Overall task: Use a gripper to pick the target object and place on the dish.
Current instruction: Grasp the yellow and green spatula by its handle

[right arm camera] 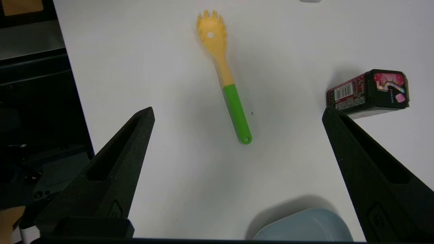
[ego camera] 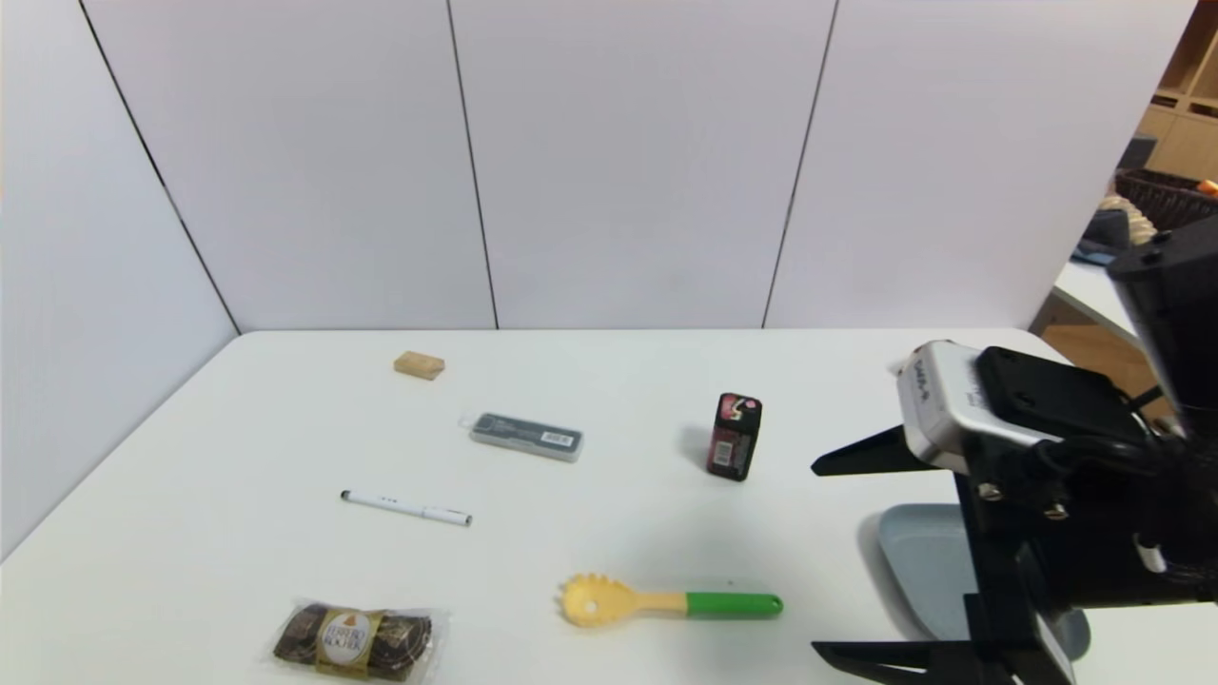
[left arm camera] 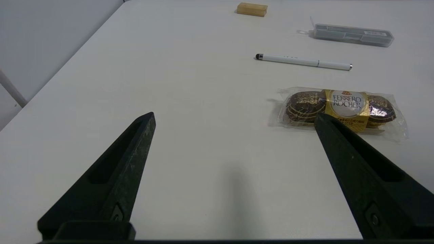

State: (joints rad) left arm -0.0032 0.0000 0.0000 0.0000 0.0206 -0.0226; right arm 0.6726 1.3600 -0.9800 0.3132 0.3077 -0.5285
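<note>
Spaghetti server [ego camera: 666, 601]: yellow head, green handle; dish [ego camera: 928, 566] grey-blue.

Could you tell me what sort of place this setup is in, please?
Probably a robot test bench in a lab or office: a white table walled by plain white panels, unrelated items laid apart, such as a pen and spaghetti server, and shelving beyond.

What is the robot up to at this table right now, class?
The right end effector hangs open above the table, over the grey-blue dish and facing the spaghetti server, which lies flat on the white table, apart from the dish. Nothing is gripped yet. The left end effector is open too, low over the table near the chocolate packet. A pen lies farther off.
</note>
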